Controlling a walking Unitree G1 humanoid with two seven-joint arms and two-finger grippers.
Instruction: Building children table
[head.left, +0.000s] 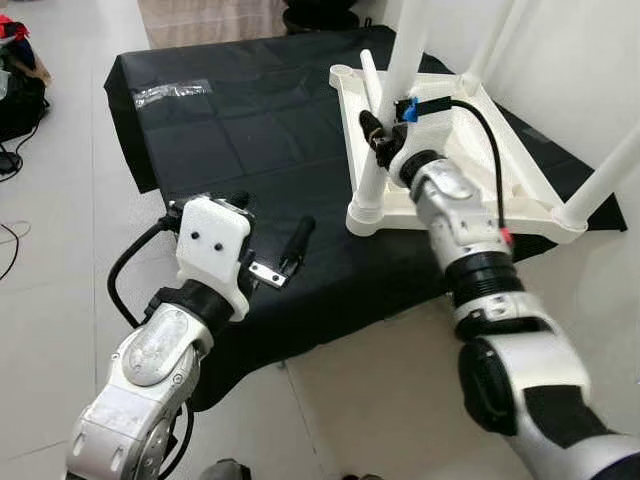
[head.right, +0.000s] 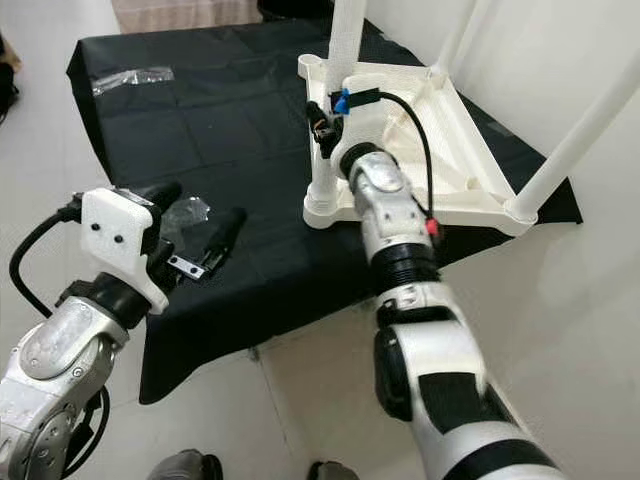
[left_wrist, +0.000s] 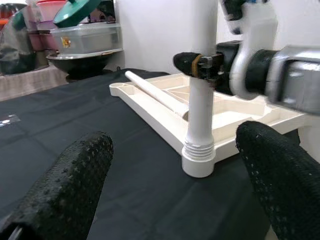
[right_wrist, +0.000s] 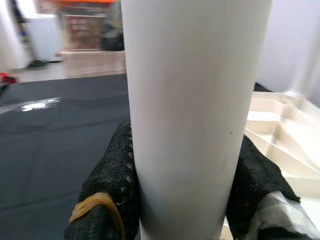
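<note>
Gripping the upright white plastic table leg (head.left: 385, 150) at the near corner socket, right gripper (head.left: 378, 135) has both black fingers closed around the tube; leg's long axis is vertical, foot end up. Upside-down cream plastic tabletop (head.left: 450, 190) lies on the black cloth (head.left: 250, 130) at 1 o'clock, two more legs standing at its far and right corners and a loose white leg (head.left: 370, 82) lying slanted across its frame. Left gripper (head.left: 270, 245) hovers at 9 o'clock over the cloth, fingers spread wide, holding nothing; clear plastic wrap (head.left: 170, 92) at 11 o'clock.
</note>
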